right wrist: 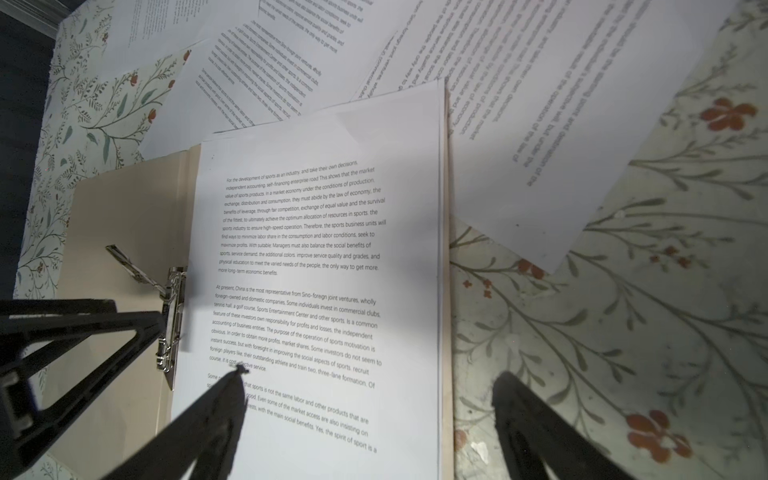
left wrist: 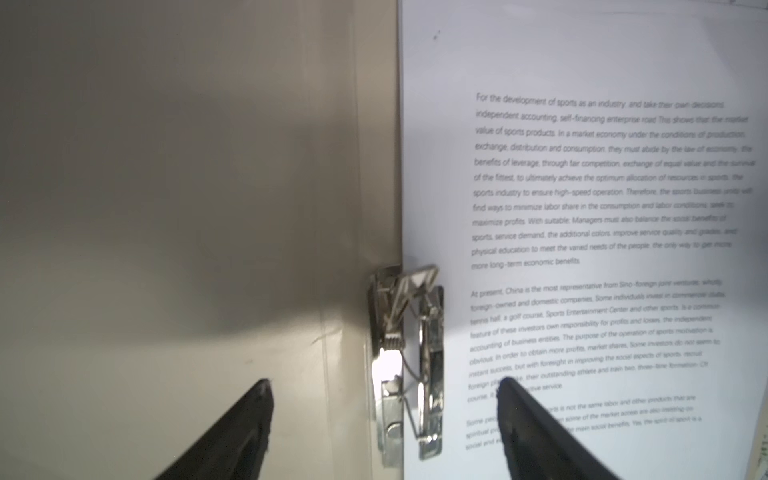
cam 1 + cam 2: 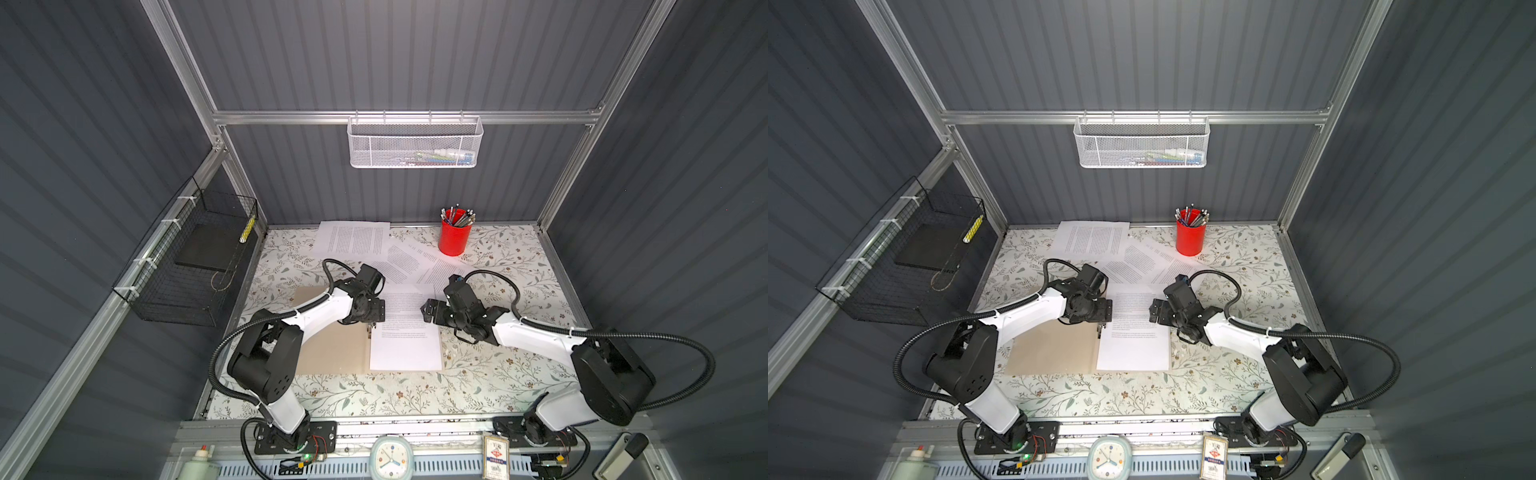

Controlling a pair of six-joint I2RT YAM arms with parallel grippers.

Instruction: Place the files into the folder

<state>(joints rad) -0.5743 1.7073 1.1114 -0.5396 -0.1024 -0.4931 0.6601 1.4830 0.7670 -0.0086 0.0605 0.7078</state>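
Left end effector (image 2: 384, 381): spread wide, holding nothing; its black fingers (image 2: 245, 419) sit either side of the metal clip (image 2: 409, 353) on the spine of the folder (image 2: 187, 208).
Right end effector (image 1: 370, 376): spread wide, holding nothing; one fingertip is over the top sheet (image 1: 324, 249), the other over the flowered desk (image 1: 623, 332).
Folder location: tan, lying open mid-desk between both arms.
Folder contents: the printed top sheet fills its right half; the clip lever is raised at the sheet's left edge.
Loose sheets (image 3: 353, 241): spread on the desk behind the folder.
Red cup (image 3: 455, 241): at the back of the desk, full of pens (image 3: 457, 216).
Black wire basket (image 3: 166, 299): on the left wall, holding a flat black slab (image 3: 205, 249).
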